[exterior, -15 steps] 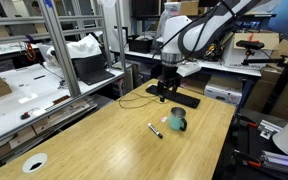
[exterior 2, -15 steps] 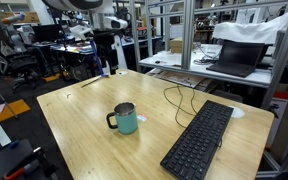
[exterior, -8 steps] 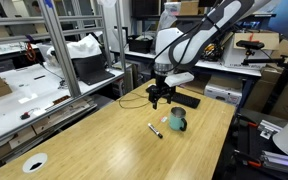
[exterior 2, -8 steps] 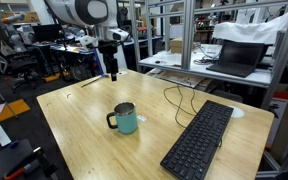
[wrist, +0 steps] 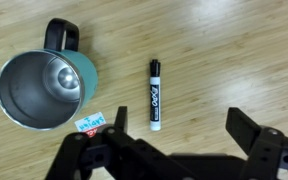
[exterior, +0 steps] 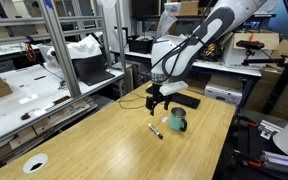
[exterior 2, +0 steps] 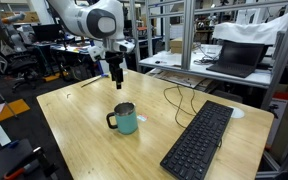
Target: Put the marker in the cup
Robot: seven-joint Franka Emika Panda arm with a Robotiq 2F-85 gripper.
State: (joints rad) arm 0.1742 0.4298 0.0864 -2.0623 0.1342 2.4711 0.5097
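Zero steps finished. Hovering with end effector [wrist: 177, 122] spread wide, empty, above marker [wrist: 155, 94] lying flat on bench [wrist: 234, 50] just beside cup [wrist: 87, 72], outside it. Left: descend, grasp, lift, drop into cup.

The marker [wrist: 155, 93] lies flat on the surface [wrist: 244, 50] beneath the tool [wrist: 179, 128]. The cup [wrist: 44, 88] stands upright just beside the marker, not touching, off to the tool's side.
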